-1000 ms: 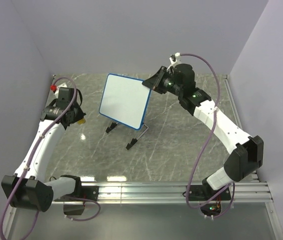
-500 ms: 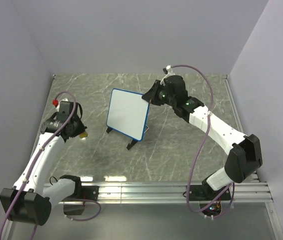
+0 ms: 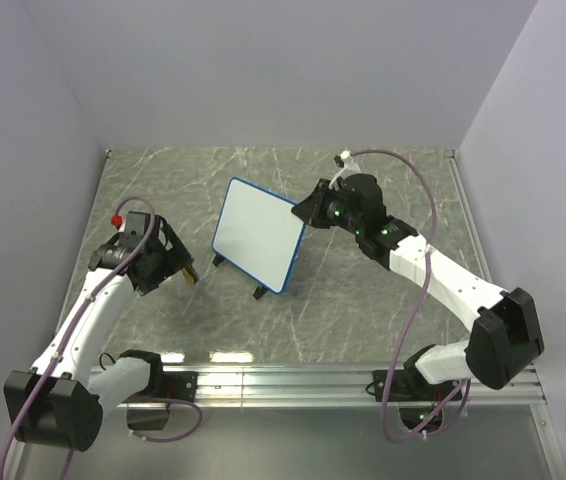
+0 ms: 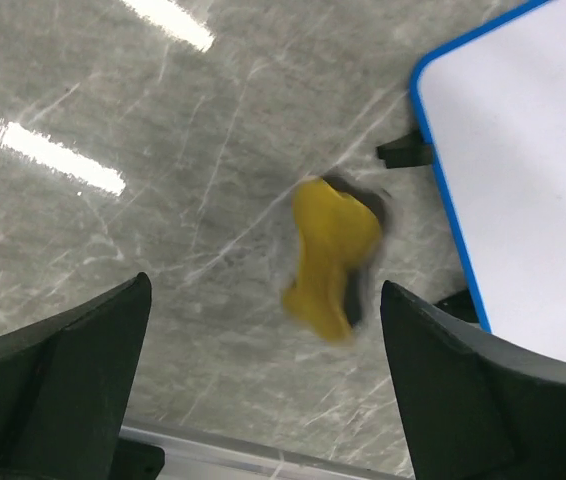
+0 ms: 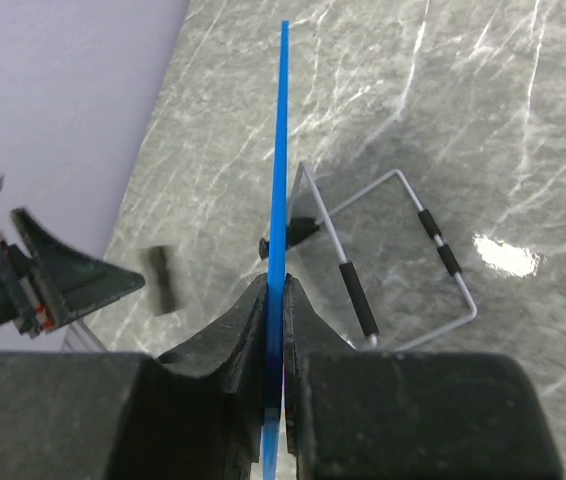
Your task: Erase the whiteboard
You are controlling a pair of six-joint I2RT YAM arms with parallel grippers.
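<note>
Right pincer (image 5: 275,292): jaws pinched narrow on the thin blue rim of the whiteboard (image 3: 258,232), rim edge-on between both fingers in the wrist view. Left pincer (image 3: 177,268): spread wide, empty, fingers (image 4: 63,380) pointed down at the table near its left edge.

Table (image 3: 383,300): grey marble-look top, pale veins, 2 bright light streaks in the left wrist view.

Whiteboard: near the table's middle, slightly left of centre, well clear of all 4 edges. Stood up steeply, leaning, white face toward the near-left side. Grip at the upper right part of the rim. Face blank white in the top view and in the left wrist view. Rounded corners.

Wire stand (image 5: 403,225): thin grey loop with 2 black sleeves, behind the board on the right-arm side, low over the marble.

Yellow eraser (image 4: 331,250): small lump, dark part beneath, blurred. Just below the open left fingers, just beside the board's near-left corner, apart from the rim. On the marble or just above it: cannot tell.

Black feet (image 3: 261,292): 2 under the board's lower edge, down at the table; contact not clear from above.
</note>
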